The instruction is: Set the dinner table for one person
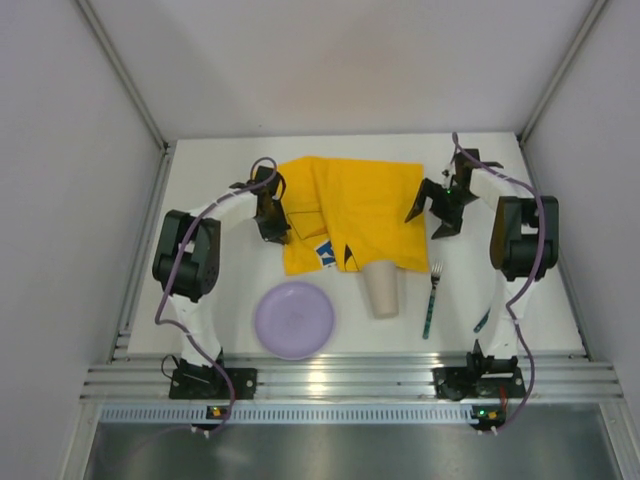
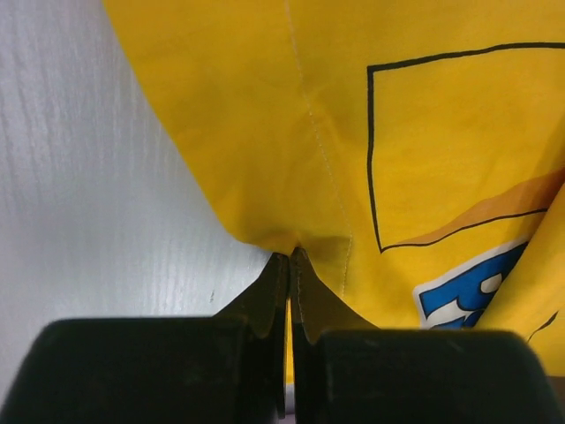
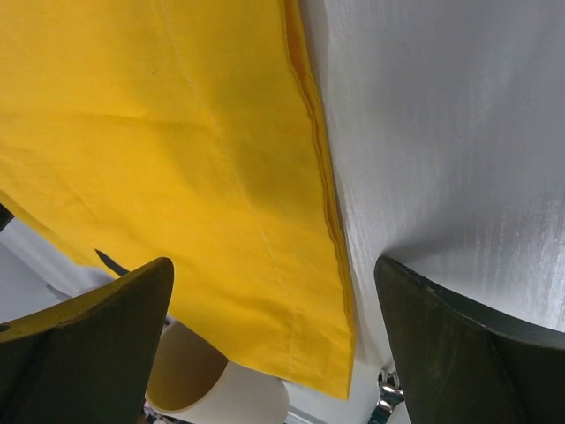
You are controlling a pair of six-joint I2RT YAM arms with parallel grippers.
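Grey wall panels (image 1: 60,150), ribbed aluminium rail (image 1: 350,380), perhaps steel floor (image 1: 350,450)

The right pincer (image 3: 274,269) gapes wide over the hemmed edge of the yellow cloth (image 3: 159,150) on the dinner table (image 3: 441,124)

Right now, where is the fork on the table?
In the top view the fork lies on the right side of the table, just right of the paper cup and below the yellow cloth.

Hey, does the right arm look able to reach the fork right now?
Likely yes. The fork lies uncovered on the dinner table, just nearside of the open right fingers, nothing between them; the paper cup sits apart to its left.
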